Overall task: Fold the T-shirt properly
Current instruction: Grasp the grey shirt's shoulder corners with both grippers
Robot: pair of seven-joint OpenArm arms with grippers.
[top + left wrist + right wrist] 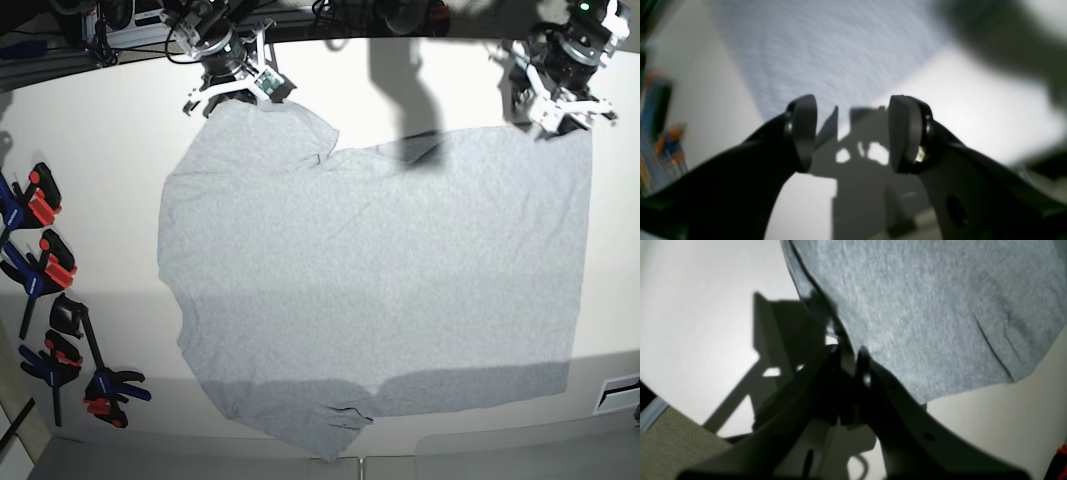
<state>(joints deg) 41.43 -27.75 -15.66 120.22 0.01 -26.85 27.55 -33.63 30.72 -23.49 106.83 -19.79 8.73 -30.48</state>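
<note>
Base view showed the large light heather-grey short-sleeved cotton T-shirt spread flat, plain side up, over the white table, covering most of the middle. Lay with one sleeve at the upper left by the right gripper and the other sleeve at the bottom edge, slightly bunched; straight hem ran down the right side. Showed a crease and small fold near the top, just right of the upper sleeve. Held the right gripper at the far edge of the table, over the tip of the upper sleeve, and the left gripper at the top right corner of the shirt, by the hem corner. Lined several red, blue and black spring clamps along the left edge of the table, well apart from the cloth.

Right wrist view showed the right gripper with its black fingers pressed together, pinching the dark seamed edge of the grey cloth that rose between them; rest of the sleeve spread away to the upper right, with white table beneath.

Left wrist view, blurred, showed the left gripper part open, its two black pads well apart with nothing between them, above bare table just beside the edge of the grey fabric; whether touching the cloth, could not tell
</note>
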